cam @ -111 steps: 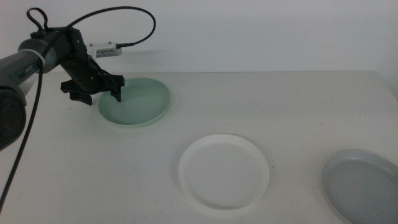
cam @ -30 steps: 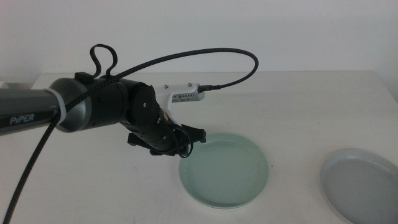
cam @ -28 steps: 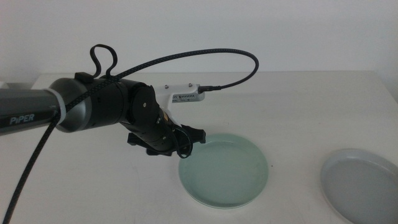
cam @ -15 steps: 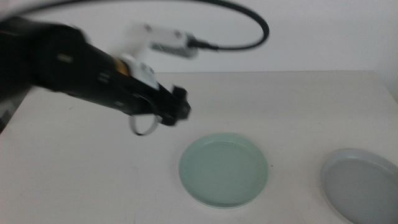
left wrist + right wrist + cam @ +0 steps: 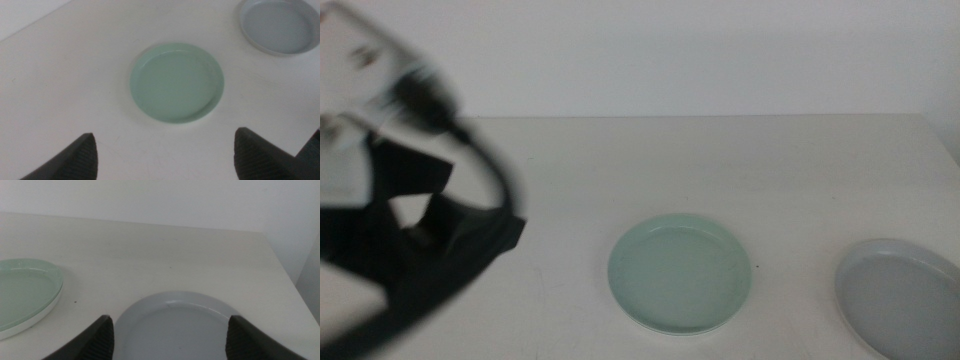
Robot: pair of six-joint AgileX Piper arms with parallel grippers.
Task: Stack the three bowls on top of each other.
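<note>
With mint on white, the light grey bowl (image 5: 905, 310) waits near right.
Right gripper (image 5: 169, 330), jaws apart, should pinch its near rim, then centre it over the mint green bowl (image 5: 680, 272); left gripper (image 5: 165, 155), spread empty, hangs left.

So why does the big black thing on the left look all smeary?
In the middle view the left arm is smeared by motion blur, while the mint green bowl and light grey bowl look sharp. Both wrist views are crisp, with soft, even light and no strong glare.
</note>
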